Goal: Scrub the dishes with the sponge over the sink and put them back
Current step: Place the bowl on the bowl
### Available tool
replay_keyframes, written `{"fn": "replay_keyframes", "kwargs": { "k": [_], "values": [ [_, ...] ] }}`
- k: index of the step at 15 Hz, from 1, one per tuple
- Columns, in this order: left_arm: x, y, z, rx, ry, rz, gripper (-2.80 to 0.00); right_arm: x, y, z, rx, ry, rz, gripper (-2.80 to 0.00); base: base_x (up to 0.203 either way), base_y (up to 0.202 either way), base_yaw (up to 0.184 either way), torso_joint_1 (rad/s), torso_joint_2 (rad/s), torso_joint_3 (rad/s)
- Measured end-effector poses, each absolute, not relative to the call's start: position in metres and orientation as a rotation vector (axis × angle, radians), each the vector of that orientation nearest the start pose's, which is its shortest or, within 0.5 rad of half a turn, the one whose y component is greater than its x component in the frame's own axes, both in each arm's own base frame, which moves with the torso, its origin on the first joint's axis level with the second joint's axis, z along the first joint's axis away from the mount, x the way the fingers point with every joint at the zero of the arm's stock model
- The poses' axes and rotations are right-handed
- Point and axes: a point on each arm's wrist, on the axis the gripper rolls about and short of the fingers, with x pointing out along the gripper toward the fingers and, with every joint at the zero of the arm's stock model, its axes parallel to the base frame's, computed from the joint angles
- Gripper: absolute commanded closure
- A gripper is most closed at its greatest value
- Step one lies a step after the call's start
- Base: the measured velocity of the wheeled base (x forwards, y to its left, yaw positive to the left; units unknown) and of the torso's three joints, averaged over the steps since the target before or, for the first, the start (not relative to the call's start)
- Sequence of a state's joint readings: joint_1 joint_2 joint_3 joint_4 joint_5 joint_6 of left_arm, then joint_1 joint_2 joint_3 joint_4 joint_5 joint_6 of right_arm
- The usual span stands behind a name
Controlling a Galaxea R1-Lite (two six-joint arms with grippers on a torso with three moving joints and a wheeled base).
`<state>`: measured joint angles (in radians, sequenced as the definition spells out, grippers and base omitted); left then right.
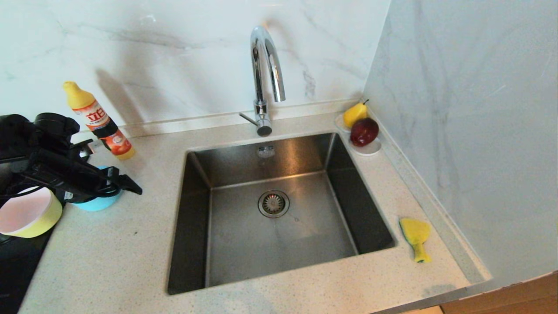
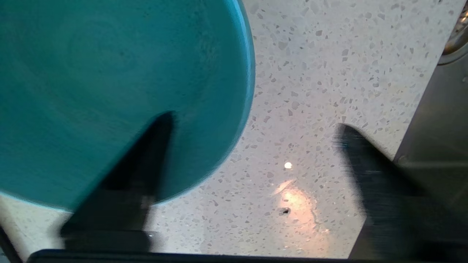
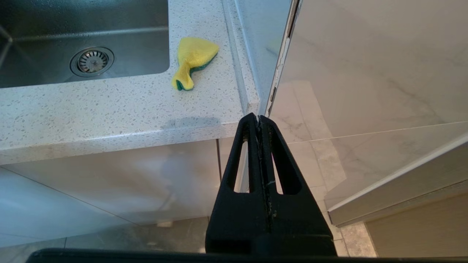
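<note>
The light blue bowl (image 1: 96, 203) stands on the counter left of the sink (image 1: 279, 209), partly under my left gripper (image 1: 122, 181). My left gripper (image 2: 254, 122) is open. One of its fingers (image 2: 146, 160) hangs over the blue bowl (image 2: 109, 91), and the other is over bare counter beside the sink's edge. The pale pink bowl (image 1: 22, 209) sits nested in the yellow bowl (image 1: 43, 220) at the far left. The yellow sponge (image 1: 415, 235) lies on the counter right of the sink. My right gripper (image 3: 257, 117) is shut and empty, parked above and just out past the counter's front edge, with the sponge (image 3: 193, 58) beyond it.
A chrome gooseneck tap (image 1: 263, 78) rises behind the basin. An orange detergent bottle (image 1: 102, 122) leans near the back wall, just behind my left arm. A white saucer (image 1: 370, 150) with a pear and an apple sits in the back right corner, by the side wall.
</note>
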<state>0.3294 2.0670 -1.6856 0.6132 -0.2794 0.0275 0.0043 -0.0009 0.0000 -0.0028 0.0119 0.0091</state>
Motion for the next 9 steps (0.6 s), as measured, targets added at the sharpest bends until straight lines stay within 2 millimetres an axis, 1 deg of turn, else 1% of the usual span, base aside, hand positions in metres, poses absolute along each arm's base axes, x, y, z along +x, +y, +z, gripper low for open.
{"fn": "replay_keyframes", "kwargs": {
  "k": [9],
  "values": [
    [0.3661, 0.119, 0.187, -0.268, 0.946, 0.037, 0.0, -0.0229, 0.0002, 0.0757, 0.009, -0.003, 0.016, 0.0, 0.0, 0.0, 0.0, 0.0, 0.0, 0.0]
  ]
}}
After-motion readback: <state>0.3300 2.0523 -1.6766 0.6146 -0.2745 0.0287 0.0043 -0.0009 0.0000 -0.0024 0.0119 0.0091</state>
